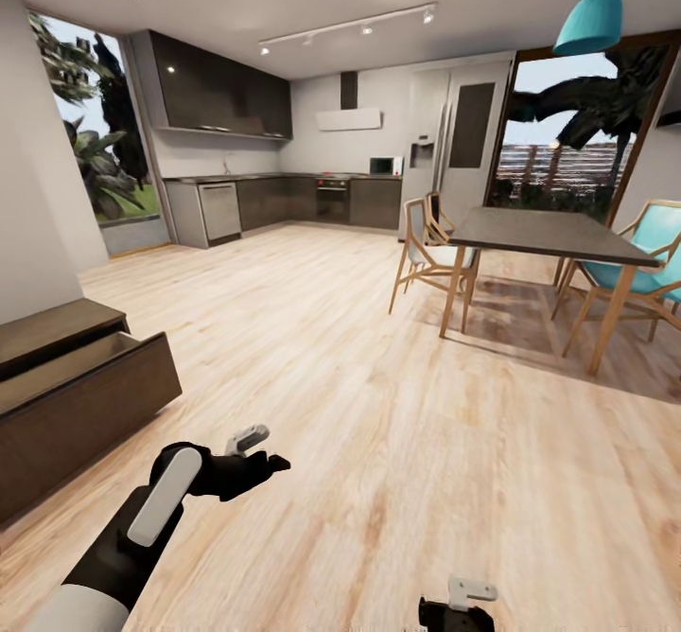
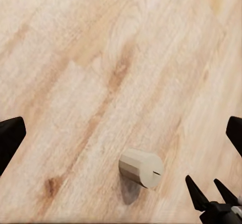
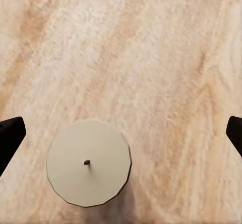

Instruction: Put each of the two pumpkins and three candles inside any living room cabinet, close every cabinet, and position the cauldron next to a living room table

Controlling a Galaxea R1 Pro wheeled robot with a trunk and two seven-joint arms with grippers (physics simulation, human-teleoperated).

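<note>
One cream candle (image 3: 88,162) is seen upright on the wooden floor (image 3: 166,58) below the right gripper (image 3: 121,133), whose fingers are spread wide and hold nothing. The same candle (image 2: 141,167) is seen on the floor from the left gripper (image 2: 121,133), likewise spread wide and empty. The dark cabinet (image 1: 80,405) is stood at the left wall with its drawer pulled open.

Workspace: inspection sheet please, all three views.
Surface: light wood floor.
Job's things: cabinet at left, one drawer open; one candle, upright on the floor.
Clutter: nothing seen.
Grippers: left gripper open, empty; right gripper, fingers apart over the upright candle.
Cables: nothing seen.
Surroundings: dining table, chairs, kitchen behind.
</note>
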